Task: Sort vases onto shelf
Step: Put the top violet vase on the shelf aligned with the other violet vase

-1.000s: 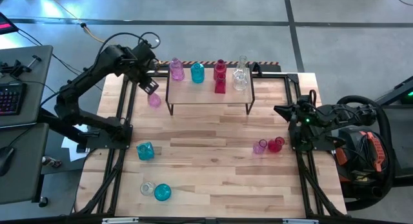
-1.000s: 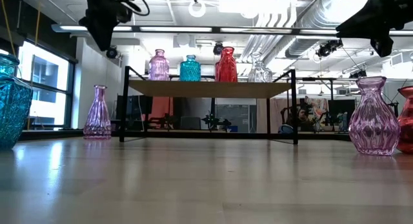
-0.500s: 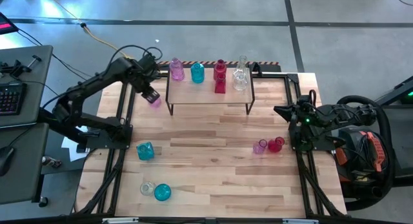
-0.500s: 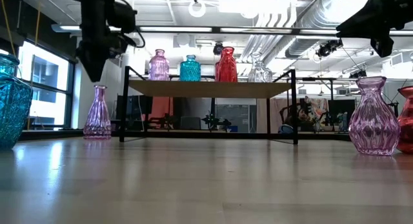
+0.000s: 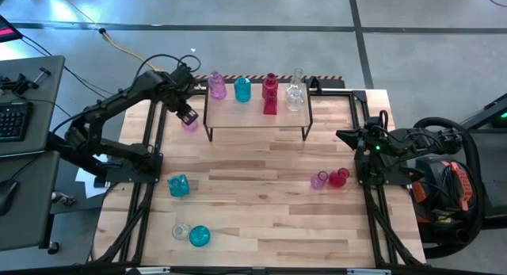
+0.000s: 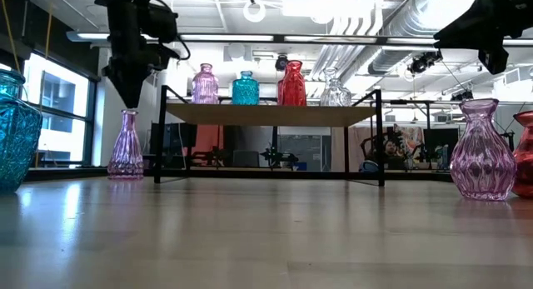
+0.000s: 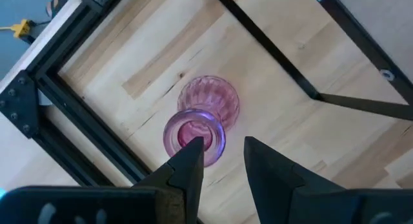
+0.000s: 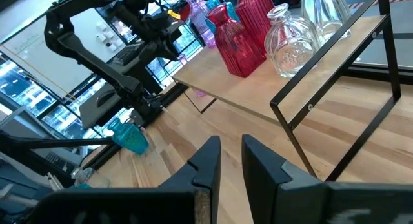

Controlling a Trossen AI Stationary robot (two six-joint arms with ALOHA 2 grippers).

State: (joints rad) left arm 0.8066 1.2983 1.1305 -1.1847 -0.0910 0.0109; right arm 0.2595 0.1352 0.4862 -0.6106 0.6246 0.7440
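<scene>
A pink bottle-shaped vase (image 5: 189, 124) (image 6: 126, 147) stands upright on the table, just left of the shelf (image 5: 257, 116). My left gripper (image 5: 187, 115) (image 6: 130, 102) (image 7: 222, 150) points down right over the vase's mouth (image 7: 193, 130) and is open. One fingertip is above the mouth and the other is outside the rim. I cannot tell whether they touch. On the shelf stand a pink vase (image 5: 216, 85), a teal one (image 5: 242, 89), red ones (image 5: 270, 97) and clear ones (image 5: 295, 93). My right gripper (image 5: 342, 135) (image 8: 229, 153) waits at the table's right edge, fingers nearly together, holding nothing.
Loose vases stand on the table. A teal one (image 5: 179, 185) is at the left, and a clear one (image 5: 181, 231) with a teal one (image 5: 200, 236) at the near left. A pink one (image 5: 318, 180) and a red one (image 5: 339, 177) are at the right. The shelf's black wire leg (image 7: 271, 50) is close to the left gripper.
My left gripper has come down from above shelf height to just over the mouth of the pink vase beside the shelf, most of it in the first half second. The vase has not moved.
</scene>
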